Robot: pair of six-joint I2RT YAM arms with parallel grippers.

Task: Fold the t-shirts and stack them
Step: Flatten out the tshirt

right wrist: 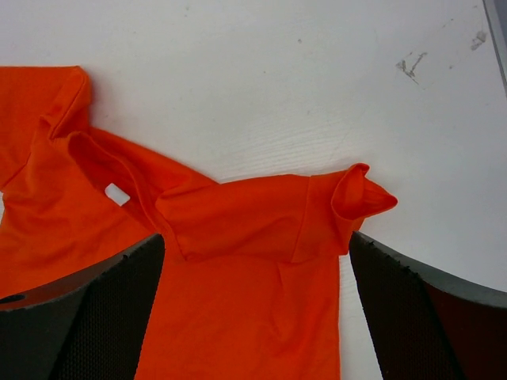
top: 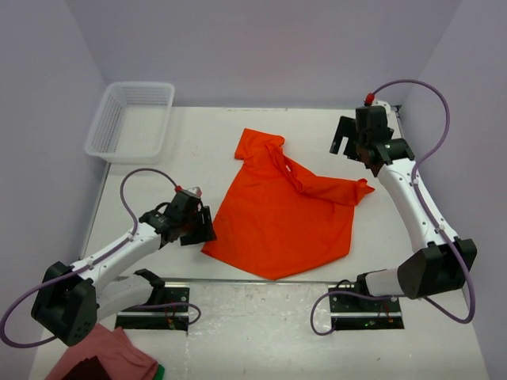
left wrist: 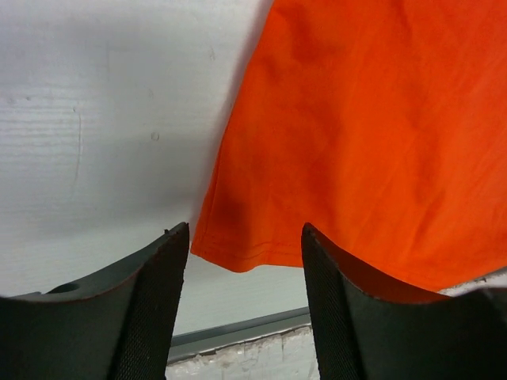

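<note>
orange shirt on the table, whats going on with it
Two robot arms are set over an orange-red t-shirt that lies spread out on the white table, rumpled around the collar. The left hand is open at the shirt's near hem corner. The right hand is open above the collar and a curled sleeve. Neither hand holds the fabric, and no fold has been made yet.

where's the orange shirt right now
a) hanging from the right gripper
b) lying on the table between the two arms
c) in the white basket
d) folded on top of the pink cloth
b: the orange shirt lies rumpled on the table, with the left gripper at its hem and the right gripper by its sleeve, both open and neither holding it.
</note>
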